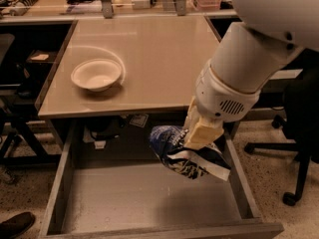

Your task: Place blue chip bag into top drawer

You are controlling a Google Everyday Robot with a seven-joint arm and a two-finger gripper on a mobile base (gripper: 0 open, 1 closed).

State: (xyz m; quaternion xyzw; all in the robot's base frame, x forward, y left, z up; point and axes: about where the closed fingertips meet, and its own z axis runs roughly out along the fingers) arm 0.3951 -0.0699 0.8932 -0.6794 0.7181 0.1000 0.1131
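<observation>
The blue chip bag (180,154), dark blue with white patches, hangs in my gripper (192,142) above the right half of the open top drawer (149,203). The gripper's cream fingers are shut on the bag's top right part. The bag is in the air and does not touch the drawer's grey bottom. My large white arm comes down from the upper right and hides the table's right front corner. The drawer is pulled out under the table's front edge and holds a few small dark and white things at its back left.
A cream bowl (96,74) sits on the beige table (149,54) at the left. A black office chair (299,133) stands at the right. A shoe (15,225) shows at the bottom left. Clutter lines the bench behind the table.
</observation>
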